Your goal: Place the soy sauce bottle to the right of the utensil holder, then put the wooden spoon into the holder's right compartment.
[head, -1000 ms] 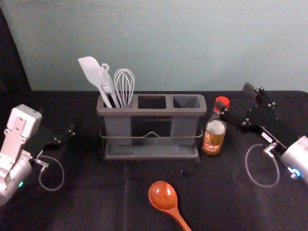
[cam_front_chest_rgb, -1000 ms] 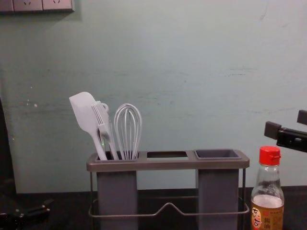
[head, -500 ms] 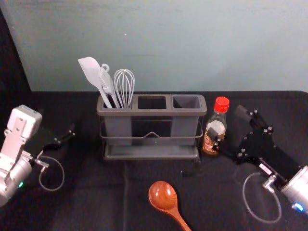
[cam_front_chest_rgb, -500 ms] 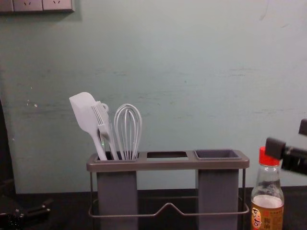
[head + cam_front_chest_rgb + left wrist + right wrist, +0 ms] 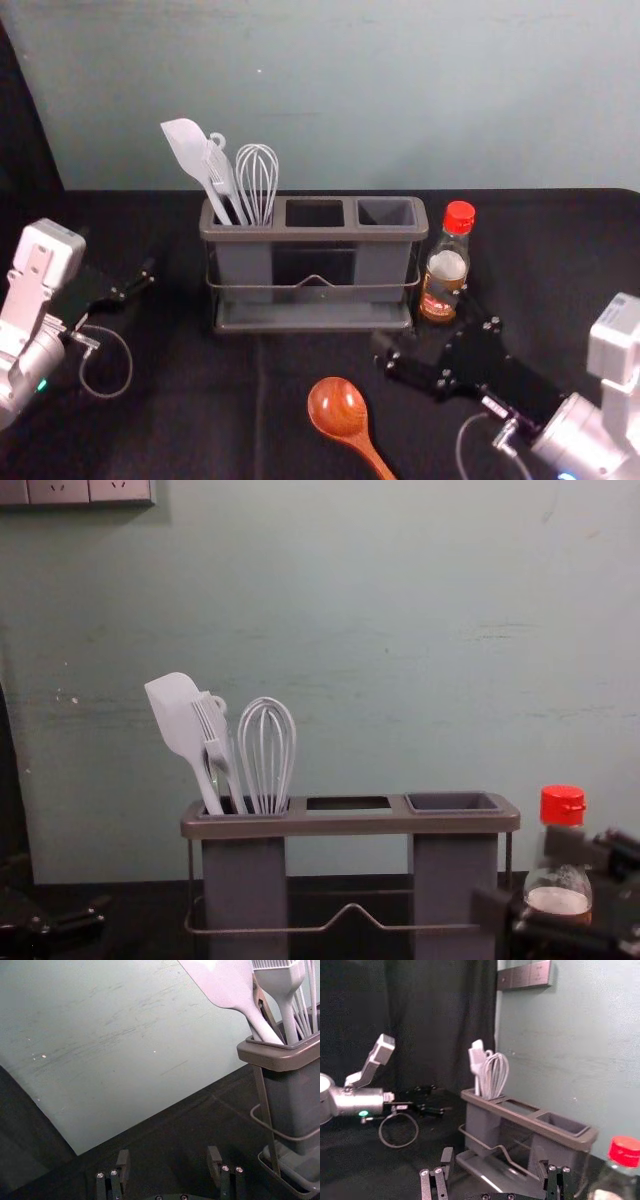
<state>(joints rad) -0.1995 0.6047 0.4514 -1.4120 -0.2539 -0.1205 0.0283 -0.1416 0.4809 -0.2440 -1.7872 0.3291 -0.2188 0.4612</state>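
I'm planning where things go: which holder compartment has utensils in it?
The left compartment: a spatula, brush and whisk stand in it, while no utensil stands in the middle compartment or right compartment.

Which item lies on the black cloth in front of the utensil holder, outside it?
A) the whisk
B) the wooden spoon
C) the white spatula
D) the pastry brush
B: the wooden spoon lies on the cloth in front of the holder, while the whisk, white spatula and pastry brush stand in its left compartment.
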